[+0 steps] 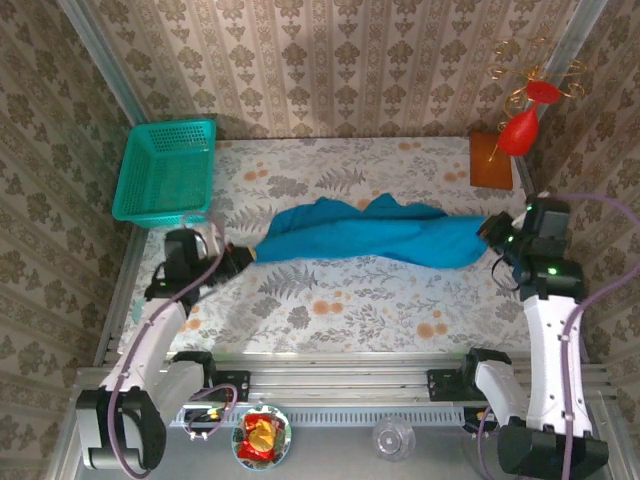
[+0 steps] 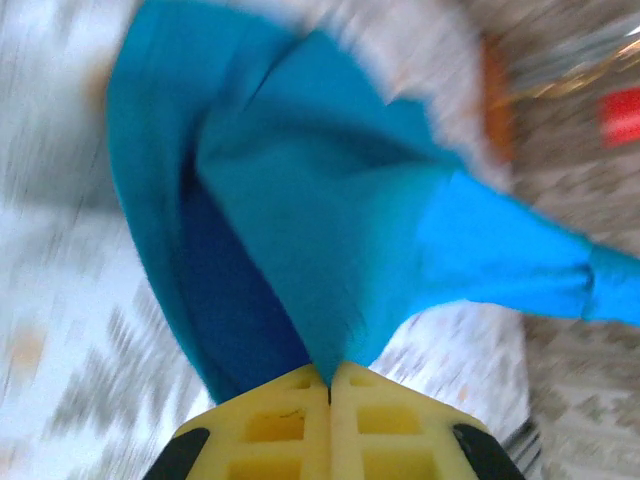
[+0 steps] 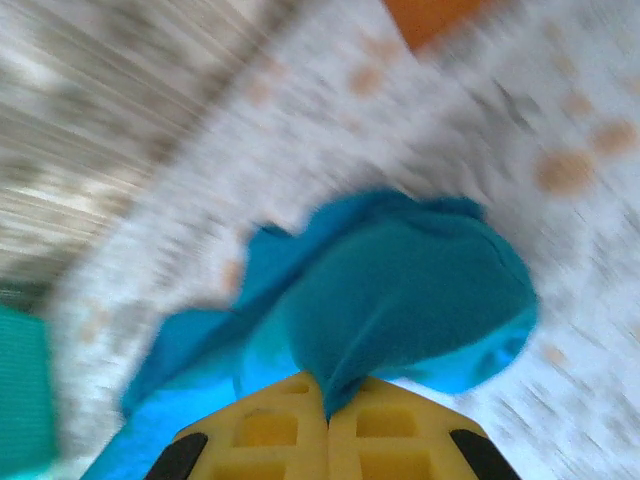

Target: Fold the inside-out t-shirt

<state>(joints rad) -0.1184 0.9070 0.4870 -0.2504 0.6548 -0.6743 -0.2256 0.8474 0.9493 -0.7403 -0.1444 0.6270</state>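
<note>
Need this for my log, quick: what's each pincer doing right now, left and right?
Left pincer: closed on one end of the t-shirt.
Right pincer: closed on the t-shirt's other end.

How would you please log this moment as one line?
left gripper: shut on t-shirt | right gripper: shut on t-shirt | t-shirt: stretched between them, bunched

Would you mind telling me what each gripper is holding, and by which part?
Both hold the inside-out t-shirt: the left gripper pinches its left end, the right gripper its right end. Whether hem or shoulder cannot be told.
</note>
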